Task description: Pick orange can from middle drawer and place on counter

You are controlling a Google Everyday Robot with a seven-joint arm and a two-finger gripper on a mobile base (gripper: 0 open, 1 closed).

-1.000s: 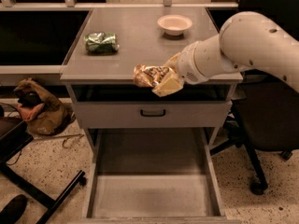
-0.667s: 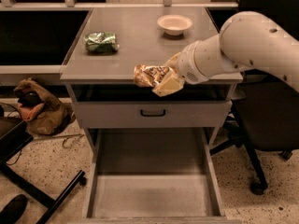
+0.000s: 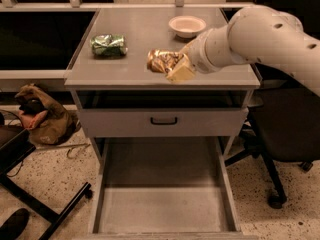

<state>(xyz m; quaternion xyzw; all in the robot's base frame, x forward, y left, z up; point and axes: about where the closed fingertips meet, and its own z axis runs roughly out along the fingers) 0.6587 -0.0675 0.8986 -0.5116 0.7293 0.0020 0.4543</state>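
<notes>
Orange can (image 3: 161, 60) is held in the gripper (image 3: 173, 67), whose fingers are closed tight on it. It is at the front of the grey counter (image 3: 145, 34). Below, the middle drawer (image 3: 162, 204) is pulled out.

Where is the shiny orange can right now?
The orange can is in the gripper, over the front edge of the counter, right of the green can and in front of the bowl.

The grey counter (image 3: 140, 36) carries a green can (image 3: 108, 45) near its left edge and a pale bowl (image 3: 187, 26) at the back right. Over its front edge the gripper (image 3: 175, 68) clasps the orange can (image 3: 161, 60).
</notes>
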